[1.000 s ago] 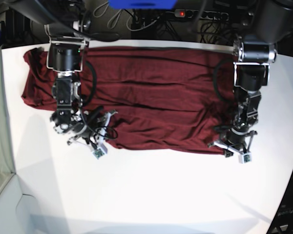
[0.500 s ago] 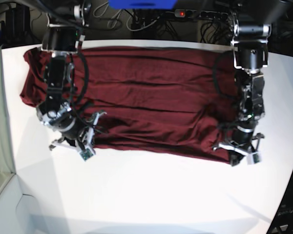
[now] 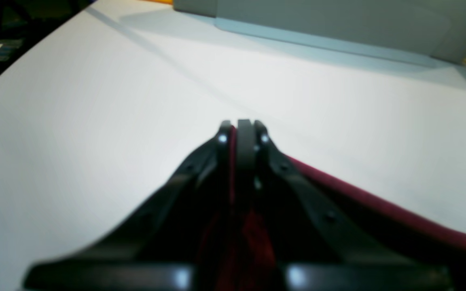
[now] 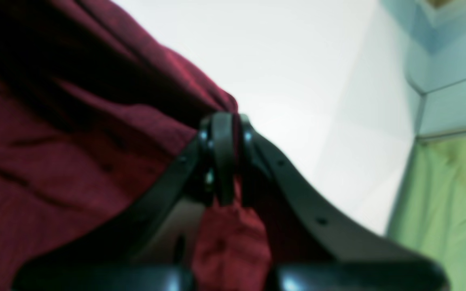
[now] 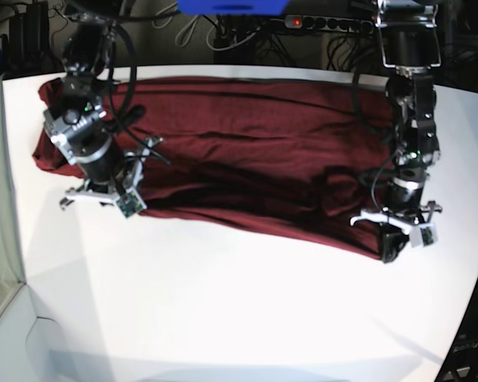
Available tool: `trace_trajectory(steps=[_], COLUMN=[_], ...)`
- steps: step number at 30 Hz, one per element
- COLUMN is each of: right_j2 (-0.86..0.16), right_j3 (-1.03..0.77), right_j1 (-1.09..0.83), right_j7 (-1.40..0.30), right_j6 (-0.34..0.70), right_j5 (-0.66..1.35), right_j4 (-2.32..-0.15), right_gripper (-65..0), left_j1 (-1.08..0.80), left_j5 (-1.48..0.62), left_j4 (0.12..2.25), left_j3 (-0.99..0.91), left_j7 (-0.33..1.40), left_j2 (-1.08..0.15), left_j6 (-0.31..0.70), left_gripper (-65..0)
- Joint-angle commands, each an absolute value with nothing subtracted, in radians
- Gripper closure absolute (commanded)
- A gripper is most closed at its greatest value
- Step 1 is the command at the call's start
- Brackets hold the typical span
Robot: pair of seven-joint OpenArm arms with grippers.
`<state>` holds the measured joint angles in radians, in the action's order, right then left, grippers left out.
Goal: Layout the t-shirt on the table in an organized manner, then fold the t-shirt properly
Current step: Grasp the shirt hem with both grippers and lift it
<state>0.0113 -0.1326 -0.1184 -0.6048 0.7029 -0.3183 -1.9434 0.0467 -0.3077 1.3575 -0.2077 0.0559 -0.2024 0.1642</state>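
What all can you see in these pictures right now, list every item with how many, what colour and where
dark red thin fabric t-shirt: one, maroon, spread wrinkled across the far half of the table, near edge pinched at both ends
plain white smooth table: one, white, under everything
black power strip with a red switch: one, black, behind the table's far edge among cables
green cloth: one, green, beside the table in the right wrist view
left gripper: one, black, shut on the t-shirt's edge, base view's right
right gripper: one, black, shut on the t-shirt, base view's left
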Motion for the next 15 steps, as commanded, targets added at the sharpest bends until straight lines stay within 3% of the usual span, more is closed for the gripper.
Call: trace_trajectory(steps=[1,15], right_j2=[0.010,0.013], right_j3=[-0.134,-0.102], right_j1=[-0.128,-0.292], right_j7=[-0.588,-0.587], right_j6=[0.698,0.698], right_j5=[-0.314,-0.312], right_j4=[-1.960,-1.998], right_gripper=[0.0,0.0], left_j1=[0.051,-0.068], left_j5=[-0.314,-0.314], left_j4=[1.379,1.425], left_j3=[-0.213,-0.312], left_j7=[0.021,0.021], left_j2=[-0.216,-0.214], left_j6=[0.168,0.170], left_gripper=[-0.2,-0.2])
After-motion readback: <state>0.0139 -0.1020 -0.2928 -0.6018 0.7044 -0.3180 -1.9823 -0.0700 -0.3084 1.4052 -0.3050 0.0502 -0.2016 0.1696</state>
